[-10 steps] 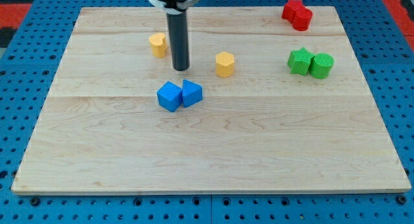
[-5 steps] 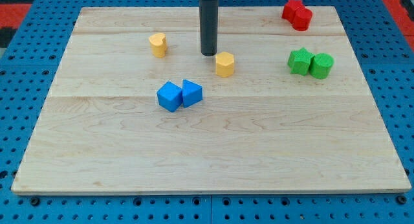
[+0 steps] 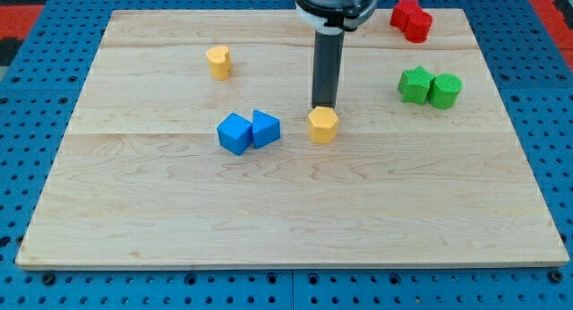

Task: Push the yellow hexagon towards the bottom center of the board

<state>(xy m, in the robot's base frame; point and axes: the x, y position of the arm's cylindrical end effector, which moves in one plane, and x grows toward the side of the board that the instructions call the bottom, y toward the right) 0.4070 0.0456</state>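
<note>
The yellow hexagon [image 3: 323, 125] sits near the middle of the wooden board [image 3: 286, 211], just right of the blue pair. My tip [image 3: 323, 107] is at the hexagon's upper edge, touching it from the view's top side. The dark rod rises straight up from there to the arm at the view's top.
A blue cube [image 3: 235, 133] and a blue triangular block [image 3: 265, 129] sit together left of the hexagon. A second yellow block [image 3: 218, 62] is at upper left. A green star [image 3: 414, 84] and a green cylinder [image 3: 445, 90] are at right. Two red blocks [image 3: 410, 20] are at top right.
My tip moved right, then down the view onto the yellow hexagon. The hexagon slid from about mid-upper board down toward the view's bottom and slightly right. Other blocks stayed put.
</note>
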